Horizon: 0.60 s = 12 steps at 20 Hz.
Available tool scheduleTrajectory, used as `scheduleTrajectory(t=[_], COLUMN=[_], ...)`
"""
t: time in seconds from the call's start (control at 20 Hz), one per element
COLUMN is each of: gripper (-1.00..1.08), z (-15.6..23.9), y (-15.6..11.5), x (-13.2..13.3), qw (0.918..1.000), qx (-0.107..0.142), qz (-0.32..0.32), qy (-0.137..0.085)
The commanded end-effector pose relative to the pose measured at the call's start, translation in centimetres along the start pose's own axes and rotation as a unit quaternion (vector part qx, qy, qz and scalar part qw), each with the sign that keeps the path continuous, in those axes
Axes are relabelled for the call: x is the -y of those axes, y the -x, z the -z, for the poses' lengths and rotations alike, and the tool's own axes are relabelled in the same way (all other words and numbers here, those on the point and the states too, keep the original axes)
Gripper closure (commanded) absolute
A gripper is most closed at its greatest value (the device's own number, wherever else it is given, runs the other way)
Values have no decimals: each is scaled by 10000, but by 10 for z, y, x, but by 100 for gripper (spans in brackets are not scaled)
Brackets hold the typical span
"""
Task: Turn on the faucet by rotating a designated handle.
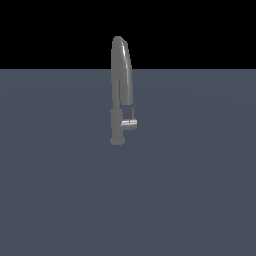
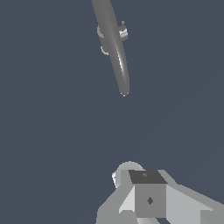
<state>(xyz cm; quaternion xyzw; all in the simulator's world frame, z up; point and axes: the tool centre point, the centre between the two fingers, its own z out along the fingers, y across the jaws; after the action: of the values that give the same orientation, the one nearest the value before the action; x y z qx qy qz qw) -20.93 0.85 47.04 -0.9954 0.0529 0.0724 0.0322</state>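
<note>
In the exterior view the faucet (image 1: pixel 120 90) stands upright on the flat grey floor (image 1: pixel 55 200), a little above the picture's centre, its arched spout rising past the floor's far edge into the black. The handle (image 1: pixel 129 123) sticks out at 3 o'clock from the lower body, with a thin pin standing up at its outer end. My arm does not show in this view. In the wrist view I look down on the faucet (image 2: pixel 114 48) from above, the handle (image 2: pixel 123 33) jutting from the side of the base. My gripper (image 2: pixel 149 201) is well apart from the faucet; whether my jaws are parted or closed I cannot tell.
</note>
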Motion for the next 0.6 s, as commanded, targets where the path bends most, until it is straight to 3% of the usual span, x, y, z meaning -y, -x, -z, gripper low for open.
scheduleTrajectory(t=[0.0,0.55], gripper=[108,108], z=[-2,-14], y=[-14,-78], x=[2,9], qw=[9997,9897], qx=[169,948], qz=[-134,-744], qy=[-137,-776])
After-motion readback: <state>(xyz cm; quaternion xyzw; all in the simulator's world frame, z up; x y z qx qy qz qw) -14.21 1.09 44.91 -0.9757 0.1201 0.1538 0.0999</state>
